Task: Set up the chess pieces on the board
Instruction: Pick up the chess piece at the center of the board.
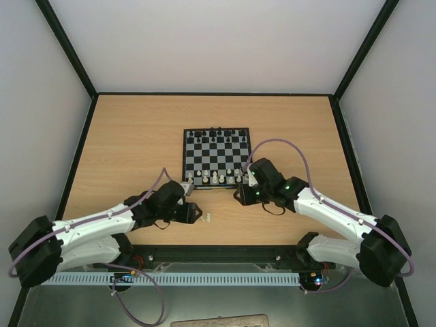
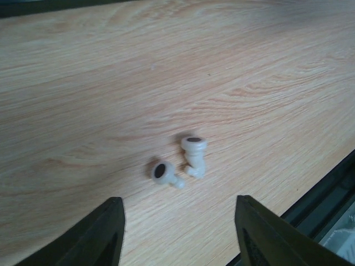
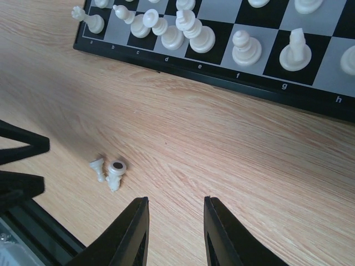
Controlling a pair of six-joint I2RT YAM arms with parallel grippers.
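Observation:
The board (image 1: 216, 157) lies at mid table, black pieces on its far rows, several white pieces on its near rows (image 3: 191, 33). Two white pieces lie tipped over on the wood in front of it (image 1: 207, 218): a pawn (image 2: 165, 173) and a larger piece (image 2: 194, 154), touching each other; they also show in the right wrist view (image 3: 111, 173). My left gripper (image 2: 177, 233) is open and empty, just short of these two pieces. My right gripper (image 3: 175, 233) is open and empty over bare wood near the board's near right corner.
The table's near edge with a black rail (image 2: 327, 194) runs close to the fallen pieces. The left gripper's fingers (image 3: 19, 149) show at the left of the right wrist view. Grey walls enclose the table.

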